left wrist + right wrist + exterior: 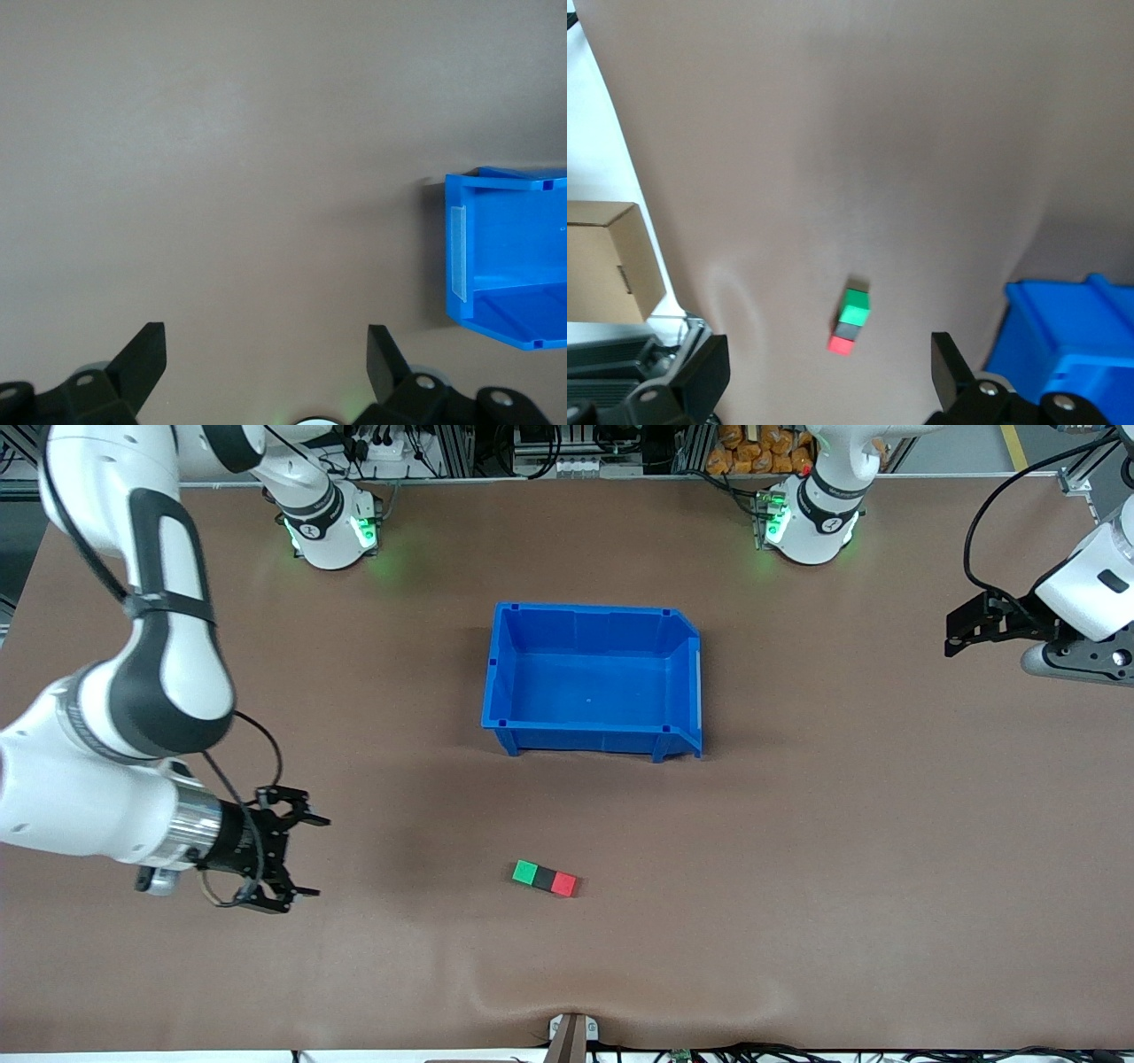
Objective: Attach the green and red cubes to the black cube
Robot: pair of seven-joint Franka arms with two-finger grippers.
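Note:
The green cube, the black cube and the red cube lie in one touching row on the brown table, the black one in the middle, nearer the front camera than the blue bin. The row also shows in the right wrist view: green cube, black cube, red cube. My right gripper is open and empty, up above the table toward the right arm's end, apart from the row. My left gripper is open and empty, raised at the left arm's end.
An empty blue bin stands mid-table, also seen in the left wrist view and the right wrist view. A cardboard box sits off the table edge. The table cover is wrinkled near the front edge.

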